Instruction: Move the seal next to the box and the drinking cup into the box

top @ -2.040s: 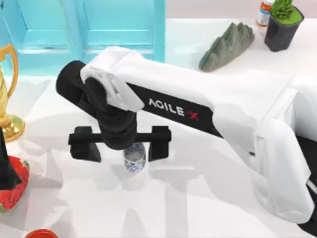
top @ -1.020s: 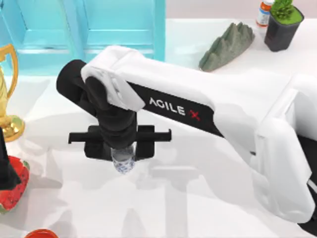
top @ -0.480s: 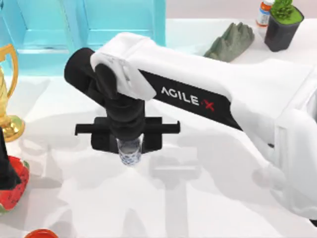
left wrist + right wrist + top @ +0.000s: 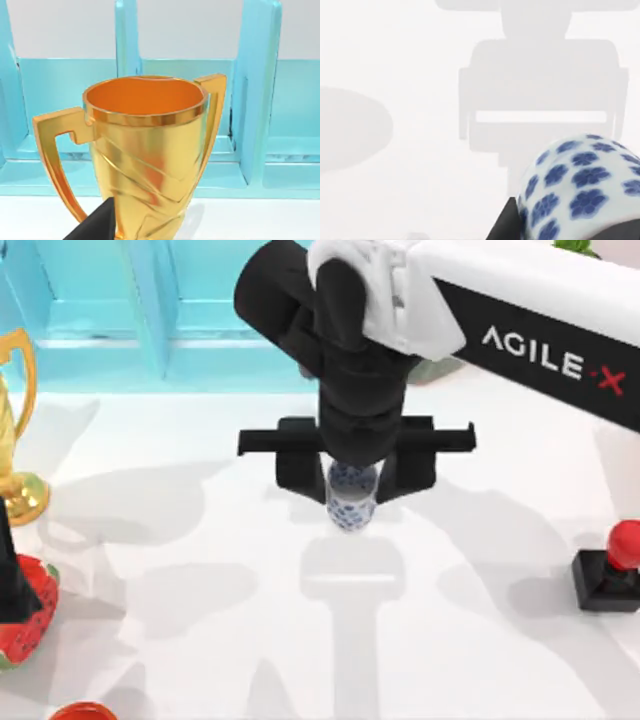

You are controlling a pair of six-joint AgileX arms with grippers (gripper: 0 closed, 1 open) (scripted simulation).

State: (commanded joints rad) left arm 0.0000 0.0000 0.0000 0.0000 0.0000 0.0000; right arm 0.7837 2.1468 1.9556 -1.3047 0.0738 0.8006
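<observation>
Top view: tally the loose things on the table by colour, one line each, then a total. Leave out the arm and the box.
Gold: 1, the trophy
Red and black: 1, the seal
White and blue: 1, the drinking cup, held in the right gripper
Red and green: 1, an item at the left edge
Red-orange: 1, a rim at the bottom edge
Grey-green: 1, a rock-shaped piece, partly behind the arm
Green: 1, a plant, partly behind the arm
Total: 7

open table (image 4: pixel 200 640) ahead; trophy (image 4: pixel 15 430) and seal (image 4: pixel 610 570) flank it.
</observation>
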